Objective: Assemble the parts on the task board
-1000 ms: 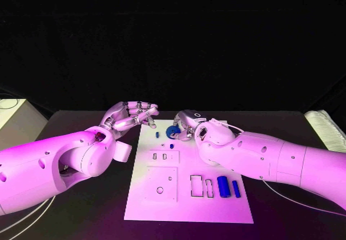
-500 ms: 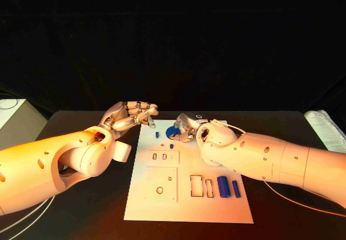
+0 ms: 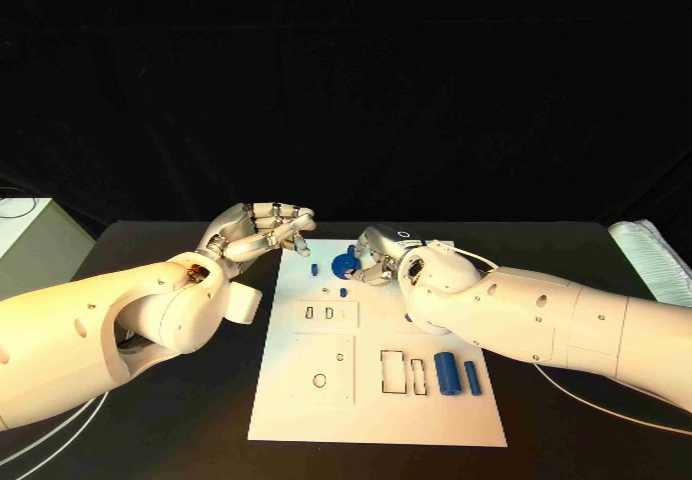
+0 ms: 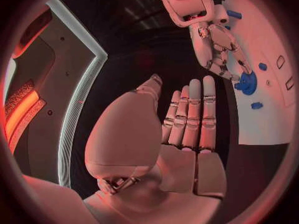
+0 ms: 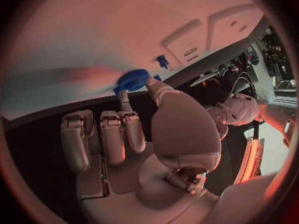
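At the far end of the task board (image 3: 378, 400), the round blue part (image 3: 346, 264) sat pinched by the right hand (image 3: 378, 256), apparently to seat it there. The left hand (image 3: 267, 232) hovered beside, fingers loosely curled, holding nothing.

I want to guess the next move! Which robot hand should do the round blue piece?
Probably the right hand: its fingertips are already touching the round blue piece on the task board. The left hand hovers off to the side over the black table, holding nothing.
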Robot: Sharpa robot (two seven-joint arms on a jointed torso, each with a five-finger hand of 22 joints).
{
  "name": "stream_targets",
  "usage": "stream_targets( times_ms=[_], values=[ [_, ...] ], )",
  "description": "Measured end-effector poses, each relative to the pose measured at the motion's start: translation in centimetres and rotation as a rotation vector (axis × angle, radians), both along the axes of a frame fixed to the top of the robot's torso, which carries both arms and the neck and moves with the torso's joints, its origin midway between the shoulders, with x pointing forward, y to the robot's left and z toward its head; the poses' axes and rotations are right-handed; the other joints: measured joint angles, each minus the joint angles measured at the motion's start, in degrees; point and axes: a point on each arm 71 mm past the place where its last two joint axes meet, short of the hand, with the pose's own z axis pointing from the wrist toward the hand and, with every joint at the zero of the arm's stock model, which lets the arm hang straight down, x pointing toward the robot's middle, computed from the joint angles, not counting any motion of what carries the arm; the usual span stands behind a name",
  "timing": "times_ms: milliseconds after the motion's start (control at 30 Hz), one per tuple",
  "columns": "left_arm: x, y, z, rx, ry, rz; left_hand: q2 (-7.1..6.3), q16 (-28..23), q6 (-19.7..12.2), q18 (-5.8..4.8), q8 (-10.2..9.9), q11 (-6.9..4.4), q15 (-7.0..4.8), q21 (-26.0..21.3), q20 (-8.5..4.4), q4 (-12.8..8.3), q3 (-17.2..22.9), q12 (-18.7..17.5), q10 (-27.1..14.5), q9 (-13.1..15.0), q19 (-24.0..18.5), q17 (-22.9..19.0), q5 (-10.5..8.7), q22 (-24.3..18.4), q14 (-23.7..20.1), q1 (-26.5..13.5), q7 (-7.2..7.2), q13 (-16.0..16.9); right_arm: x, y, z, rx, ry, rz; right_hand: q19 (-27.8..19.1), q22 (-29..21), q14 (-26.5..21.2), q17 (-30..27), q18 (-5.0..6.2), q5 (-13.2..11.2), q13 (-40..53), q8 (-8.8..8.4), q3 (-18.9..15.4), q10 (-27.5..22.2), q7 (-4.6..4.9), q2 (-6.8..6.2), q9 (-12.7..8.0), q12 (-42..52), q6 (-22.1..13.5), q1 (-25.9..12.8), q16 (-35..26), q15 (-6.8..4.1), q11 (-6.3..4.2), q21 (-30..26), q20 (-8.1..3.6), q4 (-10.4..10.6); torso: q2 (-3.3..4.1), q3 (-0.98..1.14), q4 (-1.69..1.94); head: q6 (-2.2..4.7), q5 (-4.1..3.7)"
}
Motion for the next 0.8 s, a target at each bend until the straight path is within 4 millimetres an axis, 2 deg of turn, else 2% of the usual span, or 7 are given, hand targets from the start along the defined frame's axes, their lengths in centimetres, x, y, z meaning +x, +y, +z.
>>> stream_targets(
  times_ms=[167, 333, 400, 500, 567, 667, 800],
  values=[
    [0.0, 0.1, 0.0, 0.001, 0.000, 0.002, 0.00, 0.0, 0.0, 0.00, 0.0, 0.00, 0.00, 0.0, 0.00, 0.0, 0.0, 0.0, 0.0, 0.0, 0.0, 0.0, 0.00, 0.0, 0.0, 0.0, 0.00, 0.0, -0.6, -0.8, 0.3, 0.028, -0.017, 0.005, 0.0, 0.0, 0.0, 0.0, 0.00, 0.4, 0.0, 0.00, 0.0, 0.0, 0.00, 0.00, 0.0, 0.2, 0.0, 0.0, 0.0, 0.00, 0.00, 0.0, 0.00, 0.0, 0.00, 0.03, -0.01, -0.03, -0.02],
    [0.0, 0.5, 0.0, 0.004, 0.000, 0.010, 0.00, 0.0, 0.0, 0.00, 0.0, 0.00, 0.00, 0.0, 0.00, 0.0, 0.0, 0.0, 0.0, 0.0, 0.0, 0.0, 0.00, 0.0, 0.0, 0.0, 0.00, 0.0, -1.5, -2.7, 1.6, 0.097, -0.065, 0.010, 0.0, 0.0, 0.0, 0.0, 0.00, 0.9, 0.0, 0.00, 0.0, 0.0, 0.00, 0.00, 0.0, 0.2, 0.0, 0.0, 0.0, 0.00, 0.00, 0.0, 0.00, 0.0, -0.12, 0.08, -0.23, 0.04, 0.04],
    [0.1, 0.6, 0.0, 0.005, 0.000, 0.012, 0.00, 0.0, 0.0, 0.00, 0.0, 0.00, 0.00, 0.0, 0.00, 0.0, 0.0, 0.0, 0.0, 0.0, 0.0, 0.0, 0.00, 0.0, 0.0, 0.0, 0.00, 0.0, -1.6, -3.8, 2.6, 0.128, -0.084, 0.013, 0.0, 0.0, 0.0, 0.0, 0.00, 0.9, 0.0, -0.43, -0.2, 0.0, 0.00, -0.27, -0.1, 0.2, 0.0, 0.3, 0.0, 0.00, 0.00, 0.0, 0.00, -0.2, -0.21, 0.10, -0.41, 0.19, 0.05],
    [0.1, 0.7, -0.1, 0.006, 0.000, 0.017, 0.00, 0.0, 0.0, 0.00, 0.0, 0.00, 0.00, 0.0, 0.00, 0.0, 0.0, 0.0, 0.0, 0.0, 0.0, 0.0, 0.00, 0.0, 0.0, 0.0, 0.00, 0.0, -1.9, -6.1, 4.1, 0.178, -0.096, 0.018, 0.0, 0.0, 0.0, 0.0, 0.00, 1.2, 0.0, -0.58, 0.4, 0.0, 0.00, 0.23, -0.1, 0.2, 0.0, 2.2, 0.0, 0.00, 0.00, 0.0, 0.00, -0.9, -0.39, 0.15, -0.78, 0.28, 0.10],
    [0.1, 0.9, -0.1, 0.007, 0.000, 0.020, 0.00, 0.0, 0.0, 0.00, -0.2, 0.00, 0.00, 0.2, 0.00, 0.0, 0.0, 0.0, 0.0, 0.0, 0.0, 0.0, 0.00, 0.0, 0.0, 0.0, 0.00, 0.0, -2.0, -7.8, 4.8, 0.209, -0.086, 0.020, 0.0, 0.0, 0.0, 0.0, 0.00, 1.4, 0.0, -0.78, 0.8, 0.0, 0.11, 0.06, -0.1, 0.2, -0.1, 2.9, 0.0, 0.00, 0.00, 0.0, 0.00, -1.4, -0.53, 0.21, -1.04, 0.34, 0.19],
    [0.2, 1.0, -0.1, 0.008, 0.000, 0.024, 0.00, 0.0, 0.0, 0.00, -0.2, 0.00, 0.00, 0.3, 0.00, 0.0, 0.0, 0.0, 0.0, 0.0, 0.0, 0.0, 0.00, 0.1, 0.0, 0.0, 0.00, 0.0, -2.2, -10.2, 5.3, 0.243, -0.049, 0.026, 0.0, 0.0, 0.0, 0.0, 0.00, 0.7, 0.0, -0.78, 1.7, 0.0, 0.18, 0.18, -0.1, -0.3, -0.2, 5.8, 0.0, 0.00, 0.00, 0.0, 0.00, -3.3, -0.78, 0.31, -1.42, 0.42, 0.35],
    [0.2, 1.0, -0.1, 0.009, 0.000, 0.024, 0.00, 0.0, 0.0, 0.00, -0.2, 0.00, 0.00, 0.3, 0.00, 0.0, 0.0, 0.0, 0.0, 0.0, 0.0, 0.0, 0.00, 0.1, 0.0, 0.0, 0.00, 0.0, -2.4, -13.0, 5.1, 0.266, 0.011, 0.038, 0.0, 0.0, -0.1, 0.0, 0.00, 0.4, 0.0, -1.12, 2.5, 0.0, 0.18, -0.85, -0.1, -0.5, -0.2, 8.6, 0.0, -0.14, 0.00, 0.0, 0.00, -5.5, -1.11, 0.53, -1.96, 0.66, 0.41]
  ],
)
